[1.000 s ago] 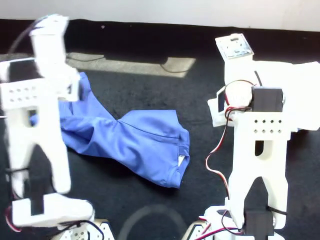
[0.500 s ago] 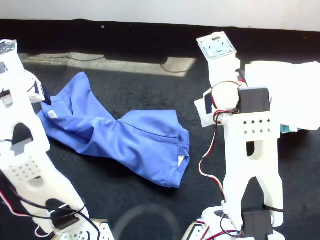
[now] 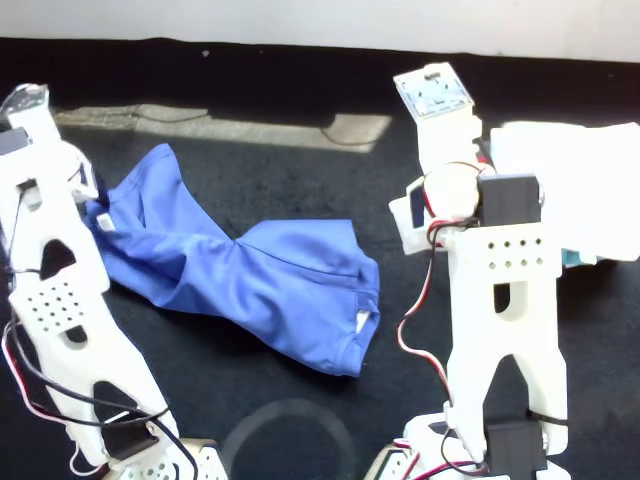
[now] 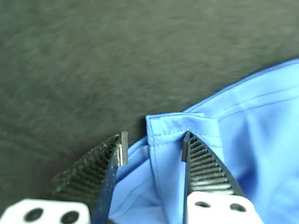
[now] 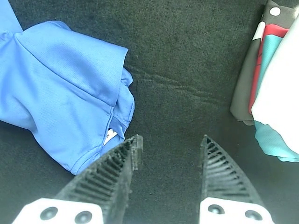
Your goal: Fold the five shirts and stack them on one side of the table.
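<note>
A crumpled blue shirt [image 3: 250, 275] lies on the black table [image 3: 300, 170], left of centre. My left arm [image 3: 50, 250] stands over the shirt's left edge. My left gripper [image 4: 154, 147] is open, its fingers [image 4: 196, 158] straddling a folded corner of the blue shirt [image 4: 243, 126] without clamping it. My right arm [image 3: 500, 270] stands at centre right. My right gripper [image 5: 171, 143] is open over bare table, between the blue shirt [image 5: 65, 102] and a stack of folded shirts [image 5: 275, 88]. That stack of folded shirts [image 3: 580, 190], white on top, sits at the table's right side.
A sunlit patch [image 3: 250, 130] crosses the back of the table, with a white wall [image 3: 300, 20] behind it. Red and white cables [image 3: 425, 320] hang from the right arm near the front edge. Open dark surface lies between the blue shirt and the stack.
My left arm has swung down from a raised, blurred pose to the shirt's left edge. The right arm shifted slightly left, then held still. The shirt's left flap has barely moved.
</note>
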`<state>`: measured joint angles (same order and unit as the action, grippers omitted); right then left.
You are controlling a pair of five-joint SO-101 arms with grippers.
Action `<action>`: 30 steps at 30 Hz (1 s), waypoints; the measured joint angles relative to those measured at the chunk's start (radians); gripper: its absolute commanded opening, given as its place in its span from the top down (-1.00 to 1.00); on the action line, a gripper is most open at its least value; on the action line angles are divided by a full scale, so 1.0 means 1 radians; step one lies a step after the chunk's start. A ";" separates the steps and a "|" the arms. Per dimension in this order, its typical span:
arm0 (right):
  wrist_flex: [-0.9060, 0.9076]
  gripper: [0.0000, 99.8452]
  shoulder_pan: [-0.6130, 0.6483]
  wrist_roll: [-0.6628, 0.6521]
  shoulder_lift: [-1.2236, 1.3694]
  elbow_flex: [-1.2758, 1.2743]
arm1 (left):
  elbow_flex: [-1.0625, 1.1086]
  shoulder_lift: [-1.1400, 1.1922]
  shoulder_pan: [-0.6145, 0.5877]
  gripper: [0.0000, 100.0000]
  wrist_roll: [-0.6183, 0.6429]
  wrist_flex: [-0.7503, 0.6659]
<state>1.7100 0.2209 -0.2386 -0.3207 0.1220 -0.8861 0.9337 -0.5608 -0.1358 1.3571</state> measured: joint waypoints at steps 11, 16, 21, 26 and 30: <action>-0.003 0.60 0.000 0.000 -0.038 -0.161 | -0.083 0.012 0.106 0.98 0.002 0.064; -0.046 0.60 0.009 0.000 -0.196 -0.262 | -0.132 0.012 0.106 0.98 0.006 0.140; -0.127 0.60 0.014 0.000 -0.327 -0.431 | -0.193 0.012 0.080 0.87 0.006 0.178; -0.157 0.60 0.014 0.000 -0.364 -0.535 | -0.206 0.052 0.015 0.62 0.008 0.164; -0.169 0.60 0.014 0.000 -0.364 -0.540 | -0.207 0.123 0.012 0.62 0.006 0.133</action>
<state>1.5413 0.2348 -0.2386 -0.6843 -0.4181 -1.0932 1.0564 -0.5485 -0.1297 1.4906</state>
